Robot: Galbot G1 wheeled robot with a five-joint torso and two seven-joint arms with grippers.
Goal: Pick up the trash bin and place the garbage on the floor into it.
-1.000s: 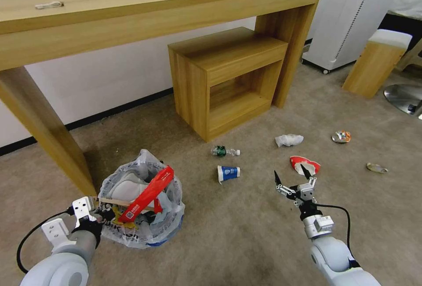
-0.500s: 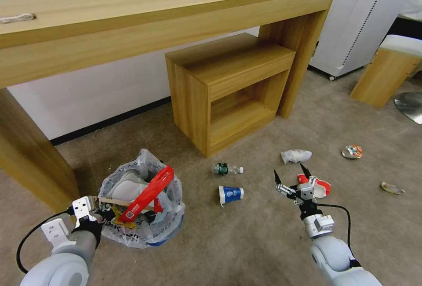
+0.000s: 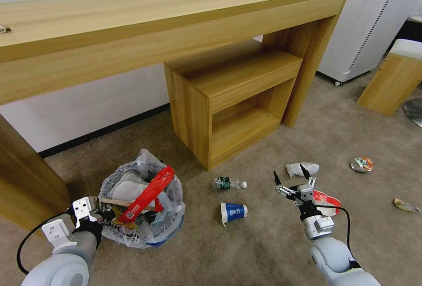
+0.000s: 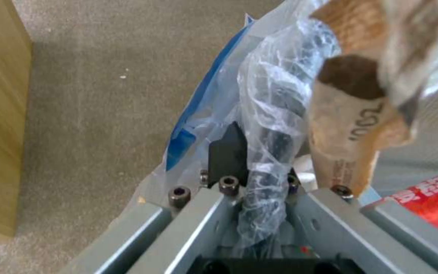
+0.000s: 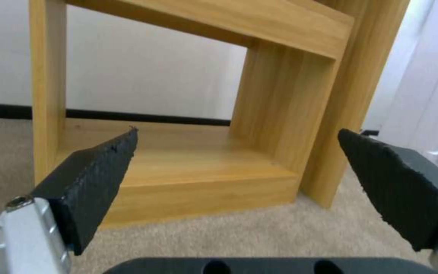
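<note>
The left gripper's (image 3: 97, 212) jaws pinch the trash bin's (image 3: 143, 229) bagged rim; the right gripper's (image 3: 290, 178) jaws hang spread above the floor (image 3: 246, 251).

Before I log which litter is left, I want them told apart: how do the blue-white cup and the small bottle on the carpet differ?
The blue-white cup is wider and opaque, blue with a white rim; the small bottle is slimmer and clear, with a dark green label and white cap. The cup lies nearer the robot; the bottle lies just beyond it, closer to the wooden cabinet. Both lie on their sides on the beige carpet, between the trash bin and the open right gripper.
</note>
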